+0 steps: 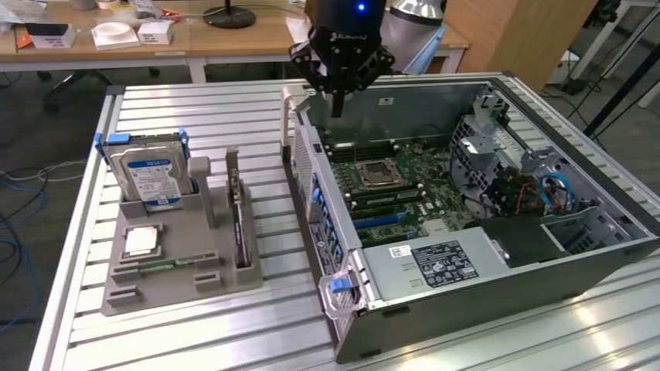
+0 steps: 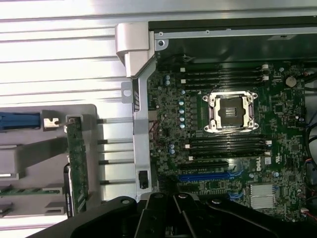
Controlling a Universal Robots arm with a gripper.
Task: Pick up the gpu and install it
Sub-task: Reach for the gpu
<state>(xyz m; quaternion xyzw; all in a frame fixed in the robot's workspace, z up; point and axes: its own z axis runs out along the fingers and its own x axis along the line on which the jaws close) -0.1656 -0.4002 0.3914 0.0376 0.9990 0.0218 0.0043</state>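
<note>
I have the pincer (image 1: 338, 107) clenched, empty, over the case wall (image 1: 293, 124). The gpu (image 1: 240, 224) stands edgewise, parallel to it, racked toward the exterior view's left worktop (image 1: 196, 104) edge.

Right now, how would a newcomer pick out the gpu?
Beside the open computer case stands a grey holder. The gpu is the thin card standing on edge in the holder's slot nearest the case. Unlike the boxy hard drive beside it, it is flat and narrow, with a silver end bracket.
</note>
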